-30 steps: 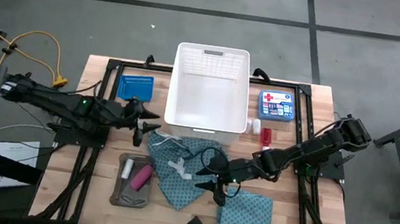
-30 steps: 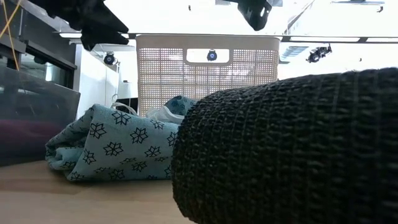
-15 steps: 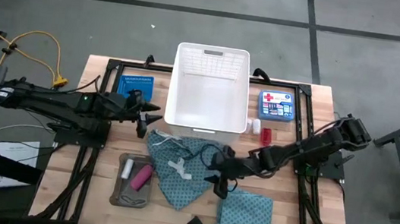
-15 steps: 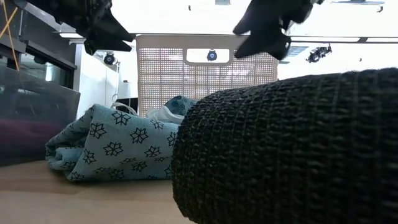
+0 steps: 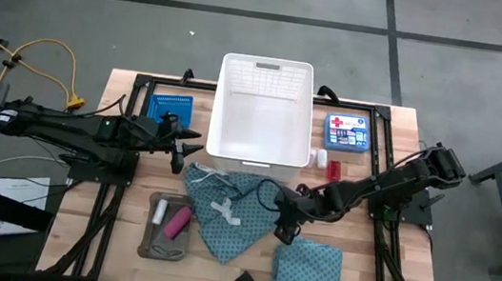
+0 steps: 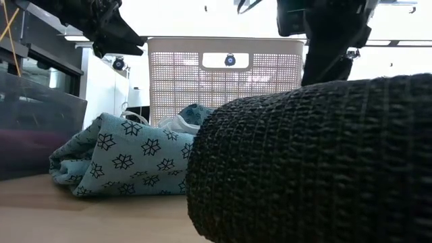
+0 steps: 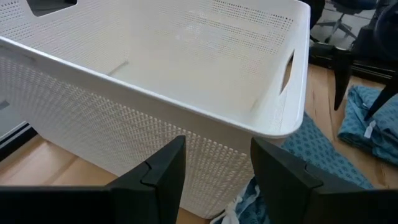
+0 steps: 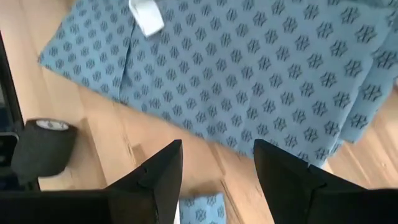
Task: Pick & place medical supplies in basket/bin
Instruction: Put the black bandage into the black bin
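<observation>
Left claw (image 5: 185, 149) hovers by the white basket's (image 5: 256, 158) front-left corner, fingers (image 7: 163, 167) parted with a moderate gap, nothing between them. In the left wrist view the basket wall (image 7: 124, 118) sits right ahead of it.

Right claw (image 5: 284, 227) is out over mid-tabletop (image 5: 379, 271), above the gap between the two cloths. Fingers (image 8: 163, 171) apart, holding nothing; bare wood and the edge of the big cloth (image 8: 261, 74) show past them.

Basket sits at the middle of the tabletop's rear edge; nothing visible inside it. Blue basket (image 5: 170, 109) just left of it, near the rear-left corner.

Big cloth (image 5: 228, 210) is spread in front of the white basket, white ties (image 5: 224, 209) lying on it. Small cloth (image 5: 307, 269) lies near the front edge, right of centre. Black block (image 5: 245, 280) at the front edge, just left of the small cloth.

Grey tray (image 5: 167, 227) front-left, holding the pink cylinder (image 5: 177, 222) and white tube (image 5: 161, 211) side by side.

Red-and-white pieces (image 5: 329, 164) right of the white basket, with the red-cross box (image 5: 348, 132) behind them.

Low view: a dark textured roll (image 6: 310, 162) fills the foreground, cloth (image 6: 118, 158) behind it.
</observation>
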Controlling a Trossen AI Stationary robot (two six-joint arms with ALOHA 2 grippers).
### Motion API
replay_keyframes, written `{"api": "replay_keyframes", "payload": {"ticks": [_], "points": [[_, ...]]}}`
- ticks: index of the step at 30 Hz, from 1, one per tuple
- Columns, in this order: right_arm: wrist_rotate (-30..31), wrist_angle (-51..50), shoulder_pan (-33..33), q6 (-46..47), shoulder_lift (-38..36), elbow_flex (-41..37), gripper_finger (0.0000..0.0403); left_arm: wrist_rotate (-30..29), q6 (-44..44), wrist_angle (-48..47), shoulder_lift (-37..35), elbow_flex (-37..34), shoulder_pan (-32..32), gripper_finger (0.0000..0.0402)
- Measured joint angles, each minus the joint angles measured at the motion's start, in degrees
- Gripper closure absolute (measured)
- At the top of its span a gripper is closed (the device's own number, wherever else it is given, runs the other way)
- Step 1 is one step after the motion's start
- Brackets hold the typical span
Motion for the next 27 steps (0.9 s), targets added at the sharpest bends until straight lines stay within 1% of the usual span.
{"api": "replay_keyframes", "payload": {"ticks": [7,14,18,24,27], "points": [[0.7,-0.5,3.2,1.2,0.0,0.0,0.0217,0.0,-0.4,0.0,0.0,0.0,0.0,0.0226],[9.6,-5.0,7.4,5.6,0.0,0.0,0.0217,0.0,-0.4,0.0,0.0,0.0,0.0,0.0226],[12.8,-5.9,9.1,8.1,0.0,-1.2,0.0217,0.0,-0.4,-0.4,0.0,0.0,0.0,0.0226],[12.1,-4.9,9.9,12.3,0.0,-5.1,0.0217,0.0,-0.4,-1.5,0.0,0.0,0.0,0.0226],[12.0,-3.2,10.5,12.9,0.0,-5.6,0.0217,0.0,-0.4,-1.7,0.0,0.0,0.0,0.0226]]}}
